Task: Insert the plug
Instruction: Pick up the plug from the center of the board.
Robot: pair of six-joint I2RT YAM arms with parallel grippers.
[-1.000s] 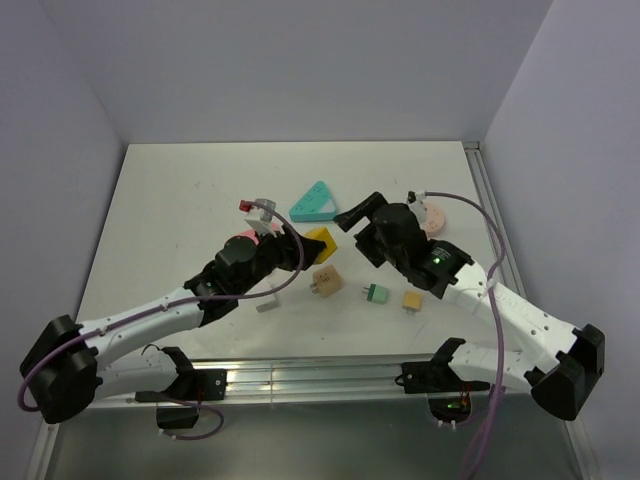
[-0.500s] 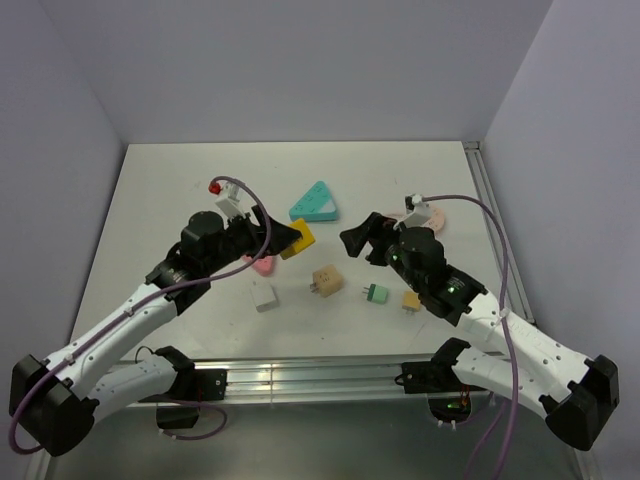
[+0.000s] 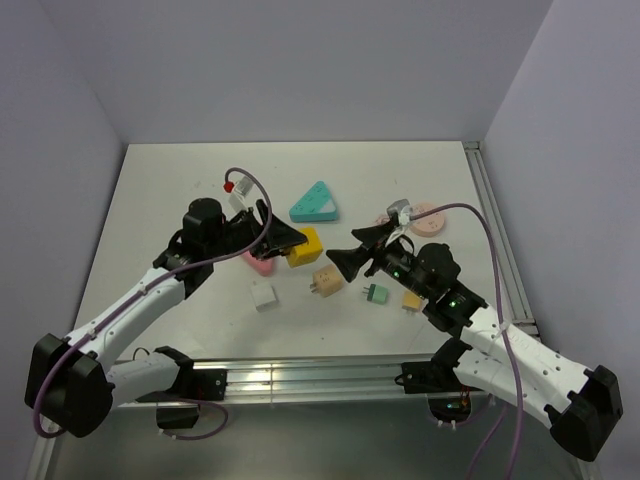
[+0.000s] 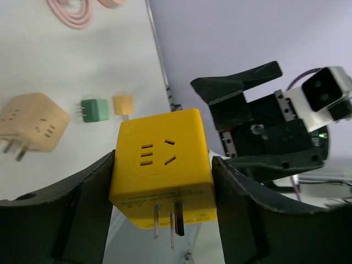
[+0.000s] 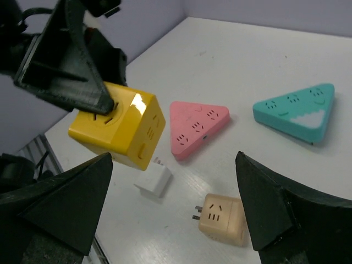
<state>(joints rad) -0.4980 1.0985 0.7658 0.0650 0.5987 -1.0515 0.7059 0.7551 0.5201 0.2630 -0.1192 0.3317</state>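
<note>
My left gripper [image 3: 290,243] is shut on a yellow cube socket adapter [image 3: 305,246] and holds it above the table. In the left wrist view the cube [image 4: 161,173] sits between both fingers, socket face up and three prongs pointing down. My right gripper [image 3: 352,249] is open and empty, just right of the cube and facing it. In the right wrist view [image 5: 176,212] the cube [image 5: 118,132] is at the upper left. A white plug [image 3: 263,295] lies on the table below the cube and also shows in the right wrist view [image 5: 155,180].
A tan cube adapter [image 3: 326,281], a green plug [image 3: 376,293] and a small orange plug [image 3: 411,299] lie near the front. A pink triangular socket [image 5: 195,126] and a teal one [image 3: 314,203] lie further back. Pink round pieces [image 3: 425,217] are at the right.
My left arm has swung back and left, then settled with the yellow cube held up. My right arm has pulled nearer its base, its open gripper turned towards the cube.
</note>
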